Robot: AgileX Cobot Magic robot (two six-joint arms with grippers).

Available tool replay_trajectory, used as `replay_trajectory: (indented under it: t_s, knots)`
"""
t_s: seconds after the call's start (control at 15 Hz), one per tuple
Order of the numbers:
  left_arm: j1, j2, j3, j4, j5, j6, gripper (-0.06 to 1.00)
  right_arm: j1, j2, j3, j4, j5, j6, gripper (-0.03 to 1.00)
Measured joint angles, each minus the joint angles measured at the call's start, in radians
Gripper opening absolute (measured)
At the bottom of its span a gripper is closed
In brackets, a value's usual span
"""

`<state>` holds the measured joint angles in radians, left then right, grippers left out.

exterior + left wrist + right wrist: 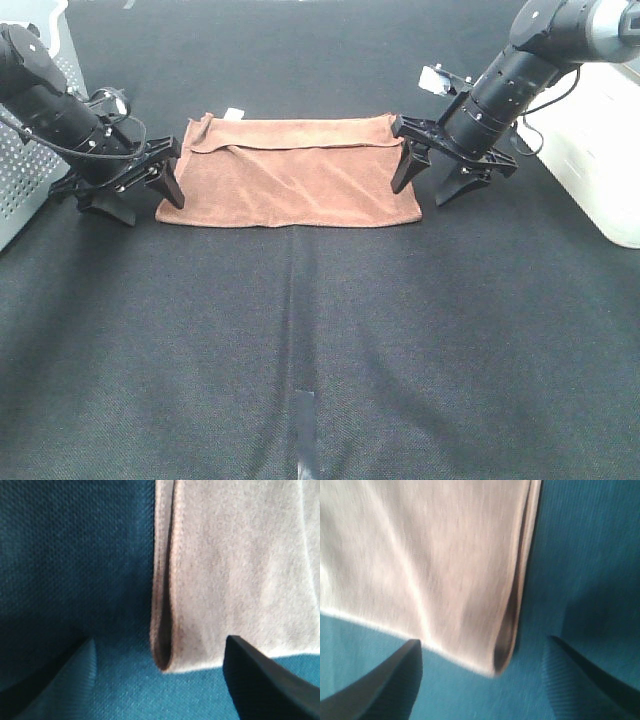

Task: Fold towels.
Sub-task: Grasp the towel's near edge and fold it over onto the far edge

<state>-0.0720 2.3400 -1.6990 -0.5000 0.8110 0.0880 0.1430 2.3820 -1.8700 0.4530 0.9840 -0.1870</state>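
Towel [290, 175] btwn L gripper [152, 210] & R gripper [418, 195]

Wrist views blurry; towel [240, 570] cut off by frame edges.

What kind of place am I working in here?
Probably a robotics lab bench, not a home: a dark fabric-covered table with a tape strip near its front centre, a perforated panel on the left and a white box on the right.

**No legible writing in any view**

The small white tag [234, 113] at the upper-left corner of the reddish-brown towel [290, 185] is too small to read. Nothing else in the high view or either blurred wrist view carries readable letters, numbers or logos.
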Motion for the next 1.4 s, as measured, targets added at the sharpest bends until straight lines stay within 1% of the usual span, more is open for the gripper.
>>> replay_trajectory:
  t_s: [0.13,0.27,0.4,0.47,0.6,0.67,0.73,0.8,0.87,0.93,1.0,1.07,1.2,1.27,1.4]
  knots:
    - [0.000,0.000,0.000,-0.025,-0.031,0.000,0.69,0.000,0.000,0.000,0.000,-0.033,-0.008,0.65]
    - [-0.002,0.000,0.000,-0.075,-0.053,0.003,0.69,0.000,0.006,0.000,0.015,-0.046,-0.034,0.65]
    - [-0.016,0.012,0.000,-0.129,-0.064,0.034,0.67,0.000,0.028,0.000,0.046,-0.048,-0.056,0.65]
    - [-0.029,0.021,0.000,-0.142,-0.073,0.052,0.65,0.000,0.049,0.000,0.081,-0.046,-0.071,0.64]
    - [-0.046,0.033,-0.001,-0.161,-0.088,0.064,0.56,0.009,0.059,0.000,0.110,-0.051,-0.091,0.56]
    - [-0.046,0.033,-0.001,-0.161,-0.088,0.064,0.56,0.009,0.059,0.000,0.110,-0.051,-0.091,0.56]
    - [-0.046,0.035,-0.001,-0.163,-0.089,0.066,0.50,0.016,0.060,0.000,0.117,-0.064,-0.091,0.49]
    - [-0.046,0.042,-0.001,-0.162,-0.090,0.083,0.27,0.024,0.069,0.000,0.126,-0.103,-0.089,0.28]
    - [-0.046,0.042,-0.001,-0.162,-0.090,0.083,0.27,0.024,0.069,0.000,0.126,-0.103,-0.089,0.28]
    - [-0.046,0.043,-0.001,-0.155,-0.088,0.091,0.12,0.024,0.072,0.000,0.125,-0.110,-0.085,0.15]
    - [-0.046,0.043,-0.001,-0.143,-0.084,0.094,0.03,0.022,0.072,0.000,0.123,-0.111,-0.079,0.03]
    - [-0.046,0.040,-0.001,-0.124,-0.079,0.094,0.01,0.015,0.072,0.000,0.123,-0.110,-0.063,0.00]
    - [-0.043,0.024,-0.001,-0.082,-0.046,0.095,0.01,0.005,0.070,0.000,0.120,-0.094,-0.042,0.00]
    - [-0.040,0.011,0.000,-0.068,-0.021,0.095,0.01,0.002,0.059,0.000,0.111,-0.075,-0.034,0.00]
    - [-0.039,-0.030,0.014,-0.027,0.042,0.095,0.01,-0.001,0.014,0.005,0.100,-0.005,-0.032,0.00]
